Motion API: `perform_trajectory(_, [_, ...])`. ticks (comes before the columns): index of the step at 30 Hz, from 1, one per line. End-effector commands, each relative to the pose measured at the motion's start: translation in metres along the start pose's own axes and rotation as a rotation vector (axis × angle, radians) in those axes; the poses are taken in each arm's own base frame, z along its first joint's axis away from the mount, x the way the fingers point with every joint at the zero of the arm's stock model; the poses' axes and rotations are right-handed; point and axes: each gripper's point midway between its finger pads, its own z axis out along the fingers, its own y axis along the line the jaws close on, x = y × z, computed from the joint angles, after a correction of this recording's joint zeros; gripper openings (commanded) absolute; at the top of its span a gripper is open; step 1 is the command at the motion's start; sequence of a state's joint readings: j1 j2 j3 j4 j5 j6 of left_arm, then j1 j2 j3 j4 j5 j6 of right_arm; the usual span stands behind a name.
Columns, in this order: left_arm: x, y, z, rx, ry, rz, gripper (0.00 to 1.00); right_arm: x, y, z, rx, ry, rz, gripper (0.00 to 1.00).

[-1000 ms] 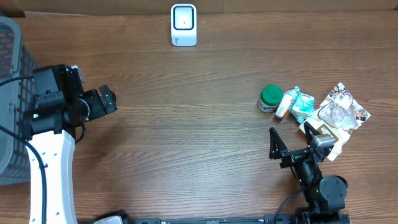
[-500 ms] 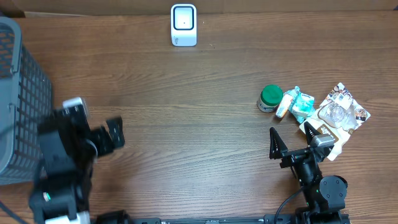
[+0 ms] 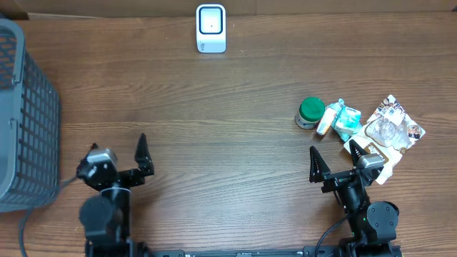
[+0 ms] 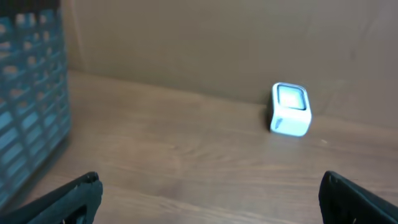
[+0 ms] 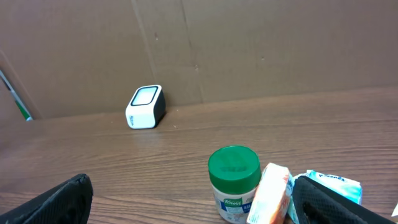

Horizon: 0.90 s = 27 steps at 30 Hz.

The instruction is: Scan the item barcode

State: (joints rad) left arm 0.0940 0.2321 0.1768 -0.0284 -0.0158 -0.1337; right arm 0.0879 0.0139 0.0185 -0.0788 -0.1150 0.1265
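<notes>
The white barcode scanner [image 3: 211,28] stands at the table's far edge; it also shows in the left wrist view as the scanner [image 4: 290,110] and in the right wrist view as the scanner [image 5: 145,107]. The items lie in a cluster at the right: a green-lidded jar [image 3: 310,112], an orange packet [image 3: 328,119], a teal packet [image 3: 348,120] and a clear snack bag [image 3: 391,128]. My right gripper [image 3: 334,155] is open just in front of them, facing the jar [image 5: 234,180] with nothing between its fingers. My left gripper [image 3: 118,146] is open and empty at the front left.
A grey mesh basket [image 3: 25,114] stands at the left edge, close beside my left arm, and shows as the basket [image 4: 31,106] in the left wrist view. A cardboard wall runs behind the scanner.
My left arm has swung back from beside the basket to the front left of the table, its open gripper now facing the far side. The right arm has not moved.
</notes>
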Motion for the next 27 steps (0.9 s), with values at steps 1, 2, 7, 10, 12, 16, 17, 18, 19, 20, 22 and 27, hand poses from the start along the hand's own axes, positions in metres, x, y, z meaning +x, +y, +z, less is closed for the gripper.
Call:
perform_trajectory(1, [0.014,-0.002,-0.001,0.012,-0.04,0.086,1.0,0.002,0.0,0.0,0.002,-0.003,-0.003,1.0])
perform_trajectory(2, [0.018,-0.001,-0.002,0.013,-0.039,0.096,1.0,0.002,0.0,0.0,0.002,-0.003,-0.003,1.0])
perform_trajectory(7, [0.048,0.002,-0.004,0.013,0.008,0.099,1.0,0.002,0.0,0.0,0.002,-0.003,-0.003,1.0])
perform_trajectory(10, [0.046,-0.002,-0.006,0.033,-0.004,0.115,1.0,0.002,-0.001,0.0,0.003,-0.003,-0.003,1.0])
perform_trajectory(12, [0.045,-0.005,-0.007,0.045,-0.005,0.115,0.99,0.002,0.0,0.0,0.002,-0.003,-0.003,1.0])
perform_trajectory(16, [0.046,-0.006,-0.007,0.051,-0.004,0.115,1.0,0.002,0.0,0.0,0.002,-0.003,-0.003,1.0])
perform_trajectory(17, [0.046,-0.006,-0.007,0.051,-0.004,0.115,1.0,0.002,0.0,0.0,0.003,-0.003,-0.003,1.0])
perform_trajectory(18, [0.046,-0.006,-0.007,0.051,-0.003,0.115,0.99,0.002,0.0,0.0,0.002,-0.003,-0.003,1.0])
perform_trajectory(19, [0.046,-0.006,-0.007,0.051,-0.003,0.115,1.0,0.002,0.0,0.0,0.002,-0.003,-0.003,1.0])
perform_trajectory(20, [0.046,-0.006,-0.007,0.051,-0.003,0.115,0.99,0.002,0.0,0.0,0.002,-0.003,-0.003,1.0])
perform_trajectory(22, [0.046,-0.006,-0.007,0.051,-0.003,0.115,1.0,0.002,0.0,0.0,0.002,-0.003,-0.003,1.0])
perform_trajectory(27, [0.046,-0.006,-0.007,0.051,-0.003,0.115,1.0,0.002,0.0,0.0,0.002,-0.003,-0.003,1.0])
